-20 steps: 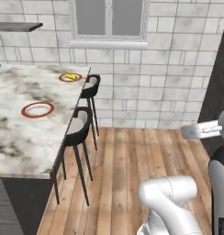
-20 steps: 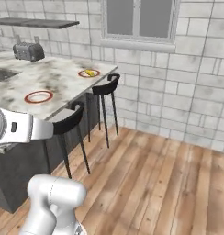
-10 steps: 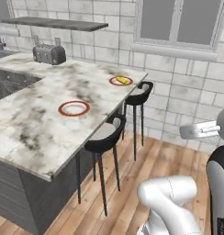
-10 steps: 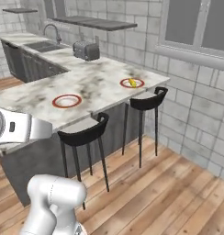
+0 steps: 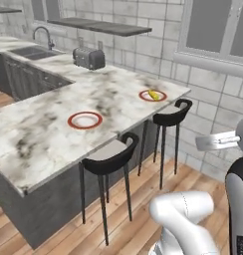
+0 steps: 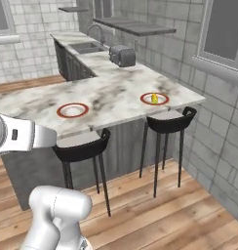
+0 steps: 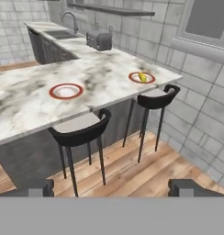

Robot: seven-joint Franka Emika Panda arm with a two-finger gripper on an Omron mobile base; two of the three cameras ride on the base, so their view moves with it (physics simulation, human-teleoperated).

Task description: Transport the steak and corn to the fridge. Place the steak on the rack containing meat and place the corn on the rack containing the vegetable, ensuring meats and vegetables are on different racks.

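Observation:
The corn (image 5: 153, 94) (image 6: 153, 98) (image 7: 142, 76), a small yellow cob, lies on a red-rimmed plate (image 5: 142, 94) near the far end of the marble counter (image 5: 39, 139). Closer along the counter sits a second red-rimmed plate (image 5: 85, 120) (image 6: 72, 110) (image 7: 66, 91) with nothing on it. My gripper (image 7: 111, 188) is open, its two dark tips wide apart with nothing between them, well short of the counter and above the floor. The steak, the fridge and the vegetable are out of view.
Two black bar stools (image 5: 111, 158) (image 5: 171, 113) stand against the counter's near side. A toaster (image 5: 88, 58) and a sink with a tap (image 5: 36, 50) lie further back. A tiled wall with a window (image 5: 218, 30) closes off the right, above wooden floor (image 7: 132, 170).
The whole picture has shifted, so the camera has turned with the base: the counter, sink and toaster have come further into view. The gripper stays open.

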